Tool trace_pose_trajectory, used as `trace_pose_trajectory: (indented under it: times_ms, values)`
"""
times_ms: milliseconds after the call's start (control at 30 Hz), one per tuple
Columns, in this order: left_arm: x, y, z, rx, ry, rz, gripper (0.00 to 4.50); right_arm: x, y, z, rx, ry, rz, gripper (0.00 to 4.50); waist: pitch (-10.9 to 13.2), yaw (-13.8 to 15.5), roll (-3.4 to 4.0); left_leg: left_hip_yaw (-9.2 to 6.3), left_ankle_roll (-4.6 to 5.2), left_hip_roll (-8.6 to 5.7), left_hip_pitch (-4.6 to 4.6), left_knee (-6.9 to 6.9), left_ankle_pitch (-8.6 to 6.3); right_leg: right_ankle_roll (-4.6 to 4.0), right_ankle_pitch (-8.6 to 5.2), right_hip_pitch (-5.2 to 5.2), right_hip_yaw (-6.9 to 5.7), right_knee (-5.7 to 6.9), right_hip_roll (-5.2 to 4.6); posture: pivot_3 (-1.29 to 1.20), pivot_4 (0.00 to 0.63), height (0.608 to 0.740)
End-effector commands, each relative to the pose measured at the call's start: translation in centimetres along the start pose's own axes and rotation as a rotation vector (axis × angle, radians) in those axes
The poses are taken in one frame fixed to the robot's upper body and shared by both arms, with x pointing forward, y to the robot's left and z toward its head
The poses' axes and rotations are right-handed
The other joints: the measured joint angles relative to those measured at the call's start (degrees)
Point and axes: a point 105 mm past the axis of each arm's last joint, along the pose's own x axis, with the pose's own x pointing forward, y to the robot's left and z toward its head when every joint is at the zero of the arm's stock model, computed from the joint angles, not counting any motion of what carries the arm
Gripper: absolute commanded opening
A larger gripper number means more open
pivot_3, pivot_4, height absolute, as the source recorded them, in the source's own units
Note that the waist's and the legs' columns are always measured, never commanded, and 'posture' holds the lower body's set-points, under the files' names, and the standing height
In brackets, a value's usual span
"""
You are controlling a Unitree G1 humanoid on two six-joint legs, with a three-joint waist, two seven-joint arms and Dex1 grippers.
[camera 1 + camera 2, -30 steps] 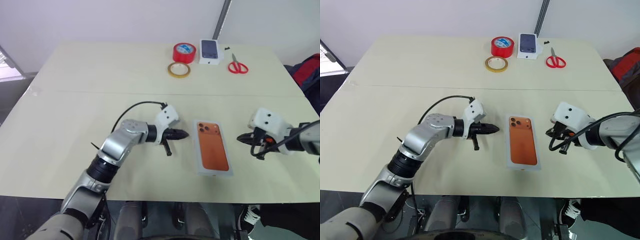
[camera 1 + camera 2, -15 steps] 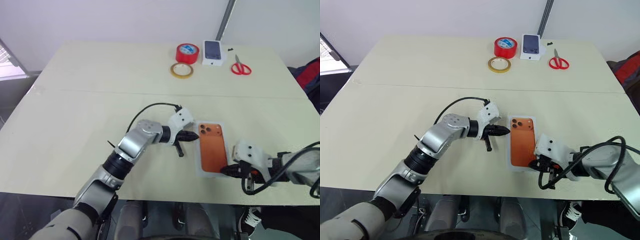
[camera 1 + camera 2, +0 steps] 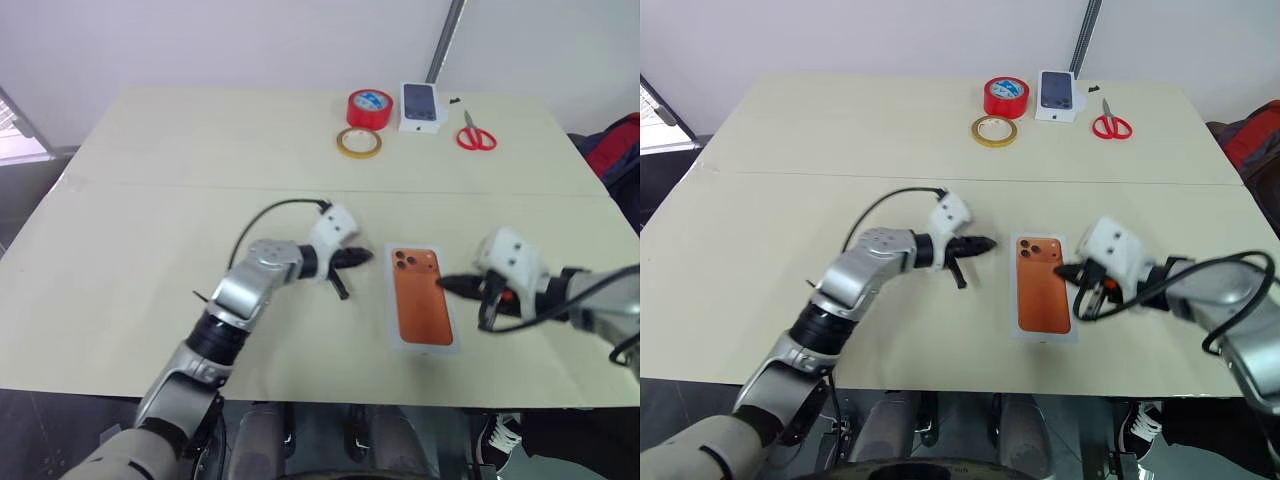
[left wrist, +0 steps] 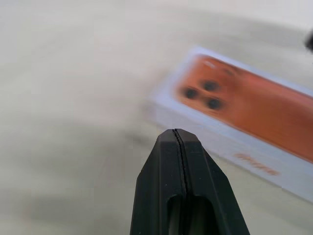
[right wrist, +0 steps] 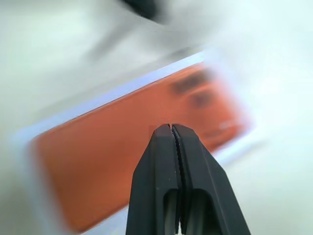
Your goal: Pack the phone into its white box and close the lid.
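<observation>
Left eye view: phone (image 3: 420, 298) lies flat in the white box (image 3: 453, 340) on the table (image 3: 150, 230), between both grippers. Left gripper (image 3: 366, 256) pinched closed, empty, just beside the camera end. Right gripper (image 3: 443, 283) closed, empty, at the phone's right edge.

The right hand (image 5: 172, 128), fingers pressed together, points at the blurred orange phone (image 5: 137, 147) in its white box (image 5: 105, 98).

Lab-like room: bare table (image 3: 150, 150), tape rolls (image 3: 368, 106), scissors (image 3: 475, 133).
</observation>
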Motion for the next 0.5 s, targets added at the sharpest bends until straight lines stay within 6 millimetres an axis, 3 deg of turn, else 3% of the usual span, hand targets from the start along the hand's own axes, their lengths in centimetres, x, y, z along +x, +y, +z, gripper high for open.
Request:
trace_pose_trajectory:
  times_ms: [33,100,233,500]
  values:
    - [-4.2,2.6,1.4,0.021,-0.083,0.172,0.00,-0.6,-2.8,-0.2,0.045,-0.043,-0.097,0.04,0.00,0.06,0.00,0.01,0.00,0.00,0.00,-0.01,0.00,0.00,0.00,0.00,0.00,0.00,-0.01,0.00,0.150,0.740]
    - [-6.3,3.7,0.9,0.010,-0.081,0.266,0.00,-1.0,-4.2,-0.7,0.078,-0.071,-0.125,0.04,-0.01,0.29,0.02,0.02,0.00,-0.01,0.02,-0.02,0.00,0.01,0.00,0.02,0.00,0.00,-0.02,0.00,0.150,0.740]
    - [-12.2,5.9,-1.0,-0.040,-0.057,0.493,0.00,-1.2,-6.5,-1.2,0.162,-0.157,-0.170,0.04,0.00,0.40,0.02,0.08,0.00,-0.02,0.04,-0.02,0.00,0.01,0.00,0.04,0.00,-0.03,-0.06,0.00,0.150,0.740]
    - [-17.6,6.3,-3.1,-0.081,-0.024,0.695,0.00,0.3,-7.8,-1.9,0.185,-0.215,-0.177,0.04,-0.01,0.39,0.03,0.10,-0.01,-0.02,0.09,-0.03,-0.01,0.02,0.00,0.10,0.00,-0.05,-0.09,0.00,0.150,0.740]
